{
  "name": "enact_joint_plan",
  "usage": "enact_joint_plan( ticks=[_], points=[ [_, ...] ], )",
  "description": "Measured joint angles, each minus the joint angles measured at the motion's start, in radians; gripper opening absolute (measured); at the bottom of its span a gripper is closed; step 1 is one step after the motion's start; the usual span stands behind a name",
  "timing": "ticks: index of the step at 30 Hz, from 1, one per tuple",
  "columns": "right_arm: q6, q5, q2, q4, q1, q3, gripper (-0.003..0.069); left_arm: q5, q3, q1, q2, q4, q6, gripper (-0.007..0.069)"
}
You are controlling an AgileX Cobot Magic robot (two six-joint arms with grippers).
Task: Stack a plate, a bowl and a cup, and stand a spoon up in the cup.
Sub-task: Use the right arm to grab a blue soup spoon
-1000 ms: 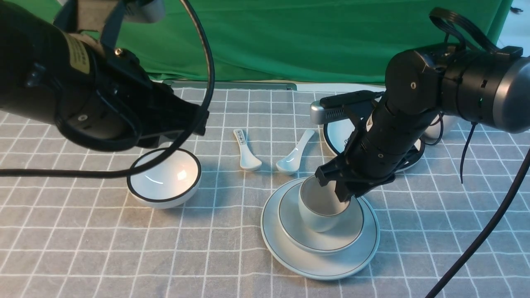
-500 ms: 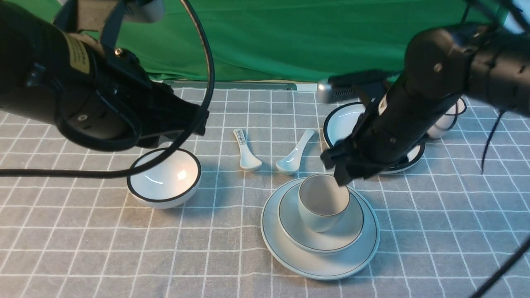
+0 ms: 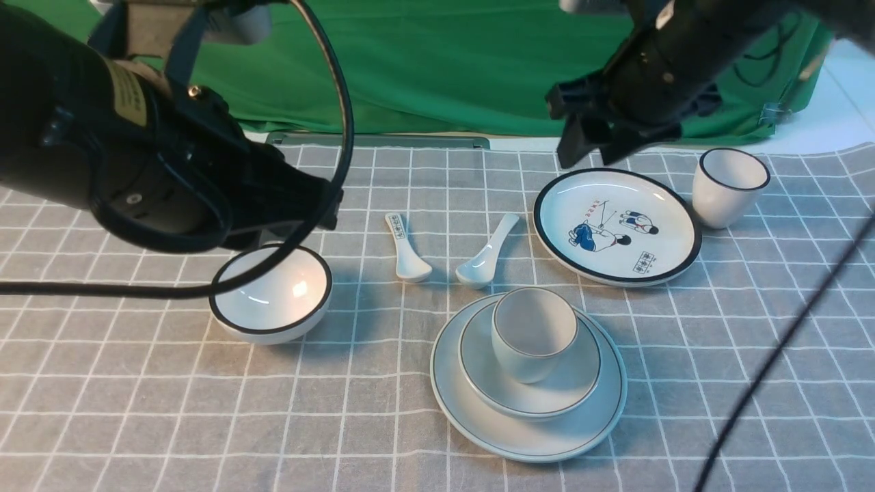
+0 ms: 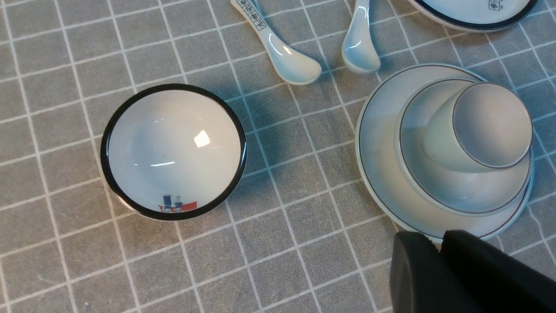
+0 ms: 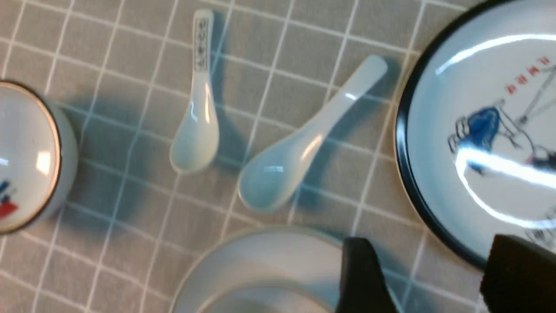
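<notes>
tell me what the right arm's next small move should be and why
Probably lower the right gripper, which is raised, open and empty, onto the handle of the plain spoon. The cup already sits in the bowl on the plate, so only the spoon is left. It lies flat on the cloth beside the printed spoon, on the side nearer that gripper.

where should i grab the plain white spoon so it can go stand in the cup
Grip the plain spoon by the far half of its handle, coming down from above with the jaws across its narrow width. It lies scoop-up, handle slanting toward the picture plate, and its scoop end sits close to the rim of the stacked plate, leaving less room there.
</notes>
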Motion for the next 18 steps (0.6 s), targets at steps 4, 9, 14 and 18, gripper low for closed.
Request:
enact_joint_plan(
  ticks=[4,9,14,18],
  points=[
    [0.0,0.003,0.126,0.018,0.01,-0.114,0.0472,0.0,0.0,0.0,0.0,0.0,0.0,0.0059],
    [0.0,0.001,0.262,0.026,0.037,-0.191,0.0527,0.0,0.0,0.0,0.0,0.0,-0.002,0.0059],
    [-0.006,-0.03,0.345,0.033,0.053,-0.205,0.0536,0.0,0.0,0.0,0.0,0.0,-0.002,0.0059],
    [-0.009,-0.068,0.37,0.038,0.059,-0.209,0.0536,0.0,0.0,0.0,0.0,0.005,-0.002,0.0059]
  ],
)
